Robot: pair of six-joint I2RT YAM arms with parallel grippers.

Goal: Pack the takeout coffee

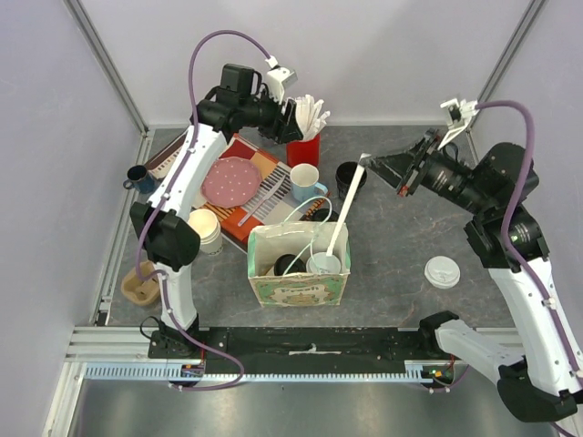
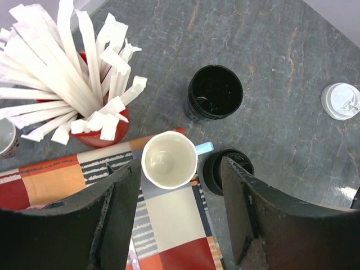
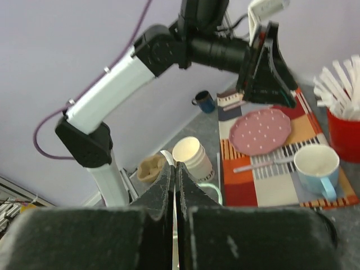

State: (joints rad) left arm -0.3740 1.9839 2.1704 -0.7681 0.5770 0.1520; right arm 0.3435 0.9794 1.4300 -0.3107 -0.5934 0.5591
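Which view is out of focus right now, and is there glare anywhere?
Right wrist: soft all over, the right end effector most blurred. Left wrist: sharp on the light-blue mug. Top external: evenly lit, no strong glare.

Bright diffuse overhead light, soft faint shadows; top view sharp; right fingers blurred up close

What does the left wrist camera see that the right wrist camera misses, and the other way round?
Only the left wrist view: a glossy black mug and a white round plastic lid. Only the right wrist view: a pink dotted plate, a stack of white paper cups and the left arm. Both: the light-blue ceramic mug, the red cup of paper-wrapped straws and the patchwork placemat.
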